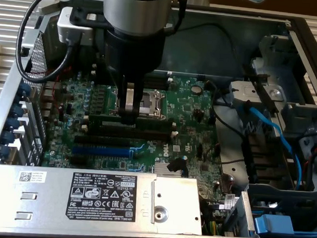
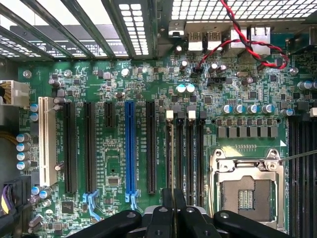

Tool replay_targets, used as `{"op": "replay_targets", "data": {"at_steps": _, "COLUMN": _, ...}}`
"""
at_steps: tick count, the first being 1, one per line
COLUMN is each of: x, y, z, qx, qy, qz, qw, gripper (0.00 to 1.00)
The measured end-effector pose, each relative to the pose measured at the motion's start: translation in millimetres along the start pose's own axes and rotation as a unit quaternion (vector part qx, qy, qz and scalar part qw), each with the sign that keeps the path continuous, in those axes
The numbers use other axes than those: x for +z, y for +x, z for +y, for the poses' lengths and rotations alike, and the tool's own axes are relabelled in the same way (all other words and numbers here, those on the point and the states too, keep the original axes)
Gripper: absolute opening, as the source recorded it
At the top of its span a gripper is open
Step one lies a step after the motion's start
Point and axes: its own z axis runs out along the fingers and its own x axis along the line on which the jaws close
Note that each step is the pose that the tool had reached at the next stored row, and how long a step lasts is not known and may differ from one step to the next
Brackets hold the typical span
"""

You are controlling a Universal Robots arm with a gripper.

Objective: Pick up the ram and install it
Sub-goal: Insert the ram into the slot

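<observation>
The ram (image 1: 152,123) is a long dark-green stick lying level over the black memory slots (image 1: 130,132) of the motherboard, just in front of the CPU socket (image 1: 148,103). My gripper (image 1: 129,116) comes straight down on its middle and is shut on it. In the wrist view the ram (image 2: 173,163) shows edge-on as a thin dark line between my black fingers (image 2: 161,220), lined up with the first of the slots with white end clips (image 2: 190,158). Whether the stick is seated in the slot or just above it I cannot tell.
A blue slot (image 1: 99,150) and more black slots lie toward the front. The grey power supply (image 1: 109,197) with its label borders the board in front. On the exterior view's right is a drive bay with a blue cable (image 1: 272,132). Red-and-black wires (image 2: 242,39) cross near the rear ports.
</observation>
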Motion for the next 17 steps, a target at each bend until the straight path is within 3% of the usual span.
{"op": "replay_targets", "data": {"at_steps": 17, "x": 2.0, "y": -0.9, "z": 0.0, "qx": -0.003, "qy": 0.0001, "qz": 0.0019, "qw": 1.0, "gripper": 0.12}}
